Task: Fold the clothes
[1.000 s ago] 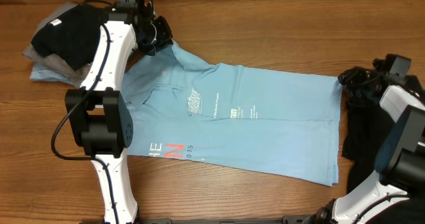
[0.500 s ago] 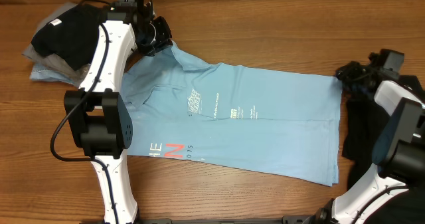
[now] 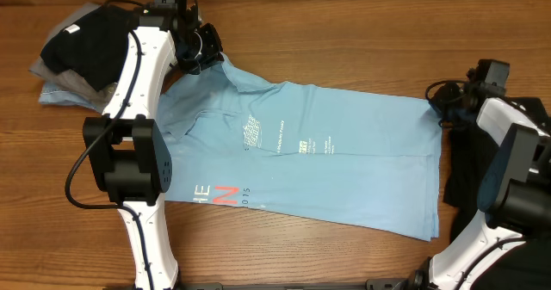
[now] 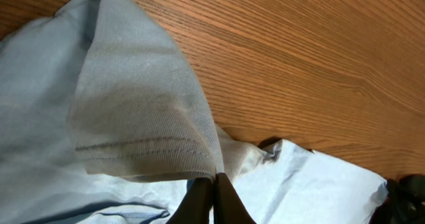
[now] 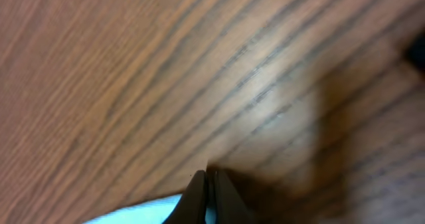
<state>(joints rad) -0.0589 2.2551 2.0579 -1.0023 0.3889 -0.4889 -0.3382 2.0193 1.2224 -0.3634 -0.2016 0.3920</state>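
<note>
Overhead, T-shirt (image 3: 318, 161): lies spread lengthwise across the middle of the table (image 3: 344, 32), lettering up.
Left gripper (image 4: 214, 181): jaws closed on a far-left corner of the blue cloth, which tents up from the tips.
Right gripper (image 5: 207, 177): jaws closed at the shirt's far-right corner. A sliver of blue shows by the tips, but you cannot tell whether cloth is in the pinch.
Progress: early, in my judgement. Corners are being taken, and the far side has already been brought over.
Left for you: confirm the right-hand hold, then make the remaining folds.
Other clothes: a dark and grey heap (image 3: 77, 53) sits far left, and a dark garment (image 3: 461, 178) lies beside the shirt's right edge.
</note>
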